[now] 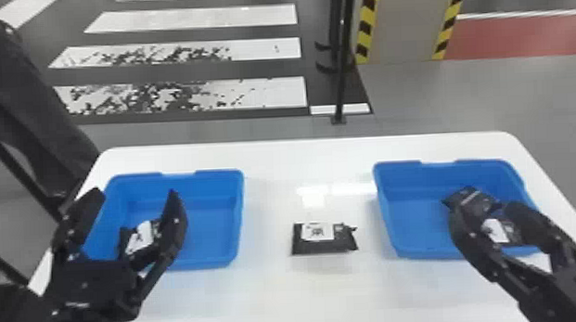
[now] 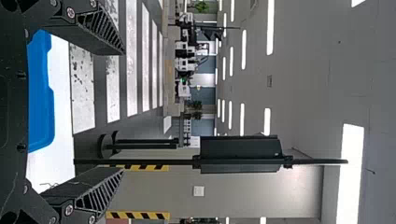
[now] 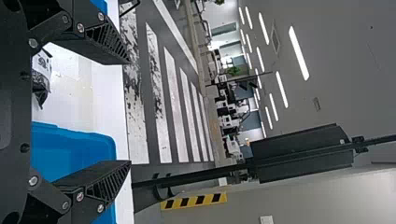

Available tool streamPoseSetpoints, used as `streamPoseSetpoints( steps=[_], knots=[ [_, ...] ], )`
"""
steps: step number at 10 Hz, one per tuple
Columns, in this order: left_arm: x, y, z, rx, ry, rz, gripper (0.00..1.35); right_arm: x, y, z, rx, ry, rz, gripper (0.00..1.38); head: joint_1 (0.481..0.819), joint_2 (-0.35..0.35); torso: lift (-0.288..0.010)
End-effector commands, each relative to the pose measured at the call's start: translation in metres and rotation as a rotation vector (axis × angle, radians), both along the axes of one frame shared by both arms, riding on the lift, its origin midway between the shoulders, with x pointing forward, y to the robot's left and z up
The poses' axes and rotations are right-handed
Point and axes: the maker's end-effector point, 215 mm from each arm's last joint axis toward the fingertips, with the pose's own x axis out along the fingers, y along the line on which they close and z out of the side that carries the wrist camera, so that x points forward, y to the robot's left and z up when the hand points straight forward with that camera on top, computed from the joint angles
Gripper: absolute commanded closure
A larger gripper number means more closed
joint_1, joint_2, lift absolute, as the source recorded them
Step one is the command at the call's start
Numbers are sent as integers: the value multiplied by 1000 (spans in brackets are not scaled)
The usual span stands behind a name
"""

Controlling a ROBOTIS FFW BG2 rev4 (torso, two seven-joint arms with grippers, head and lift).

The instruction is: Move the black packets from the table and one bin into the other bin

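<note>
My left gripper (image 1: 136,195) stands open over the near left part of the left blue bin (image 1: 238,211), where a black packet (image 1: 142,235) with a white label lies. My right gripper (image 1: 484,207) is open in front of the right blue bin (image 1: 385,209). That bin holds a black packet (image 1: 467,195) and another labelled one, seen between the right fingers. A third labelled packet (image 1: 325,245) lies flat on the white table between the bins. The left wrist view shows the left gripper (image 2: 123,110) with nothing between its tips; so does the right wrist view for the right gripper (image 3: 130,112).
The white table (image 1: 310,157) extends behind both bins. Beyond its far edge stands a thin black pole (image 1: 342,77) on the floor, near a column with yellow-black striped edges. A person's dark-clothed legs are at the far left, outside the table edge.
</note>
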Motion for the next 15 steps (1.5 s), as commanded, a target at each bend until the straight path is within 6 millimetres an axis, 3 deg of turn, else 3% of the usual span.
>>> streamPoseSetpoints(
  steps=[1, 7, 9, 10, 12, 14, 15],
  knots=[
    [1, -1, 0, 1, 1, -4, 153, 2, 1, -7, 10, 9, 14, 285, 695, 18, -110],
    [0, -1, 2, -2, -7, -3, 153, 0, 1, -6, 7, 17, 6, 285, 695, 19, -110],
    [0, 0, 1, -2, -4, -2, 153, 9, -1, -3, -14, 1, 3, 285, 695, 19, -110],
    [0, -1, 1, -4, -2, -3, 153, 25, -4, -10, -18, -7, 10, 285, 695, 20, -110],
    [1, -5, -1, -7, 3, -13, 153, 69, 11, -24, -64, 2, 99, 289, 695, 16, -110],
    [2, -9, -2, -15, 9, -20, 153, 99, 46, -58, -86, 83, 223, 288, 695, 32, -110],
    [3, -10, -2, -16, 11, -22, 153, 112, 63, -65, -122, 99, 282, 285, 695, 51, -110]
  ],
)
